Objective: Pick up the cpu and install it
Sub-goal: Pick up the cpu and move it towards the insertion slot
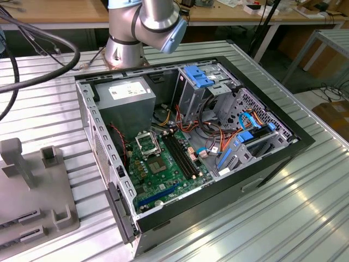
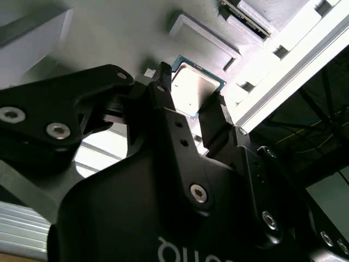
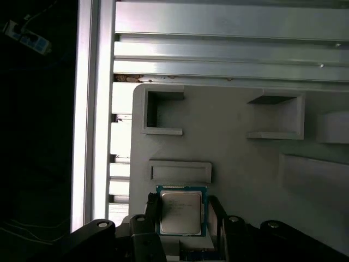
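The cpu [image 3: 180, 213], light, thin, stiff and fragile, lies flat on the grey tray [image 3: 240, 164] with the gripper [image 3: 184, 207] astride it, clamped or not I cannot tell, so its opposite side edges look the safest hold.

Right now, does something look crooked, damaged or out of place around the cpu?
Nothing stands out. In the first wrist view the cpu appears to lie flat on the grey holder, its edges parallel to the holder's ridges, with the gripper on both sides of it. No damage shows.
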Controlling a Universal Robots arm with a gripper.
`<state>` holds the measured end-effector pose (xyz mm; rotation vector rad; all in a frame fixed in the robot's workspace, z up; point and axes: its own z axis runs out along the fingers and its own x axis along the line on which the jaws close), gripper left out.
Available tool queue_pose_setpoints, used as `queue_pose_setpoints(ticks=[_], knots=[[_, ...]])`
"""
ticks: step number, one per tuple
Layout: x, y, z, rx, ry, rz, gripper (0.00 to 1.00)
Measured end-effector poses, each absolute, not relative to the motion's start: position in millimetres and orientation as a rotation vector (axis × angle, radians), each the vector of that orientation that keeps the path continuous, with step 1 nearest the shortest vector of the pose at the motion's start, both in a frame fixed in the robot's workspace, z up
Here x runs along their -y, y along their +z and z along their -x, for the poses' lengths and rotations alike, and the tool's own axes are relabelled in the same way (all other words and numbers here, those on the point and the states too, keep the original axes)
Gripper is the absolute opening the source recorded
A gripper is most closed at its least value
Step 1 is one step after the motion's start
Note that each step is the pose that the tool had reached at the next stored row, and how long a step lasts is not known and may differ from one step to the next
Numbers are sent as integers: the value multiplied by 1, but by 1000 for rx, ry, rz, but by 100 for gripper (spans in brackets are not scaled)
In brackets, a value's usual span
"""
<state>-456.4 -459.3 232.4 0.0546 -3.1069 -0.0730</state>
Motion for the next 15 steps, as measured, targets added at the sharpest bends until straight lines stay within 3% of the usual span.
queue_pose_setpoints(ticks=[15], knots=[[459, 237, 456, 3107, -74, -54, 45]])
